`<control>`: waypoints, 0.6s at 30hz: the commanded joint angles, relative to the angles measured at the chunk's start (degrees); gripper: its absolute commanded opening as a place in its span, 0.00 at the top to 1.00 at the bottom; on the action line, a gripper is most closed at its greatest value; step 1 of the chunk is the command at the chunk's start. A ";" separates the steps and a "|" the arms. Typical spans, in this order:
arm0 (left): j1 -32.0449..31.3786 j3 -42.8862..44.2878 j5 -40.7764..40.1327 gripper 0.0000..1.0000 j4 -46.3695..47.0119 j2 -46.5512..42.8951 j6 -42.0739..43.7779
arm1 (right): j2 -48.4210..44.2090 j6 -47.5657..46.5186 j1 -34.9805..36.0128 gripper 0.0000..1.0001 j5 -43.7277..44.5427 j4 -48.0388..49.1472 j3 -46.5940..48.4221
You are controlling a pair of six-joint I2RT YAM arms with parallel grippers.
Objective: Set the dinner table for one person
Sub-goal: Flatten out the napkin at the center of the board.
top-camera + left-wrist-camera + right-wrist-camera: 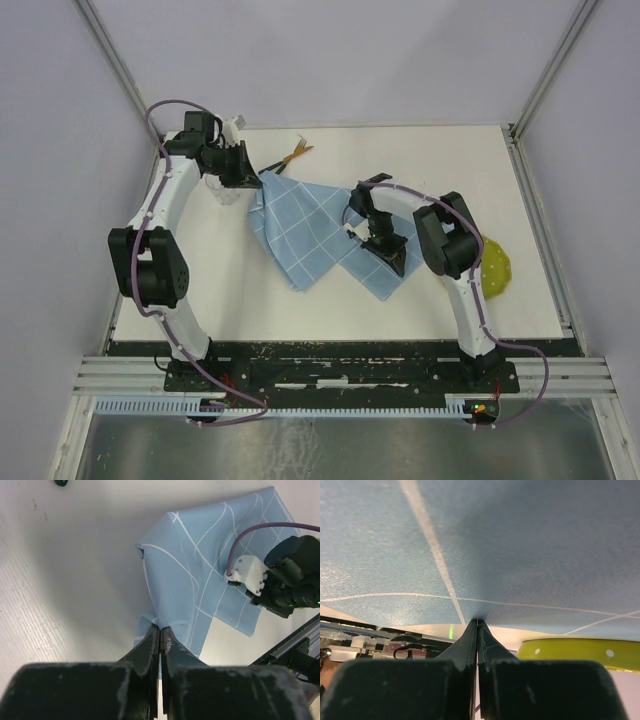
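The dinner table (450,160) is a large off-white top. A light-blue cloth with a white grid (320,230) lies partly folded across its middle. My left gripper (252,180) is shut on the cloth's far left corner; in the left wrist view the fabric (200,555) bunches into the closed tips of that gripper (161,627). My right gripper (398,264) is shut on the cloth's near right edge. In the right wrist view the cloth (495,540) stretches above that gripper's pinched tips (478,621). A yellow-green dotted plate (497,268) sits at the right, partly hidden by the right arm.
Utensils with orange and dark handles (293,154) lie at the far side, just beyond the cloth. The yellow-green plate's rim (580,652) shows close beside my right fingers. The table's near edge meets a dark rail (340,350) where the arm bases are bolted.
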 commanded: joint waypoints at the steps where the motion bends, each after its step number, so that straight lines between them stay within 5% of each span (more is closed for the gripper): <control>1: 0.74 0.06 1.06 0.97 -0.22 -5.40 -0.39 | 0.15 -1.82 2.49 0.98 -3.63 1.46 -0.91; 18: 0.74 8.91 -1.65 0.97 -3.04 0.02 -0.07 | -10.10 -3.36 12.07 0.98 0.19 4.48 -7.83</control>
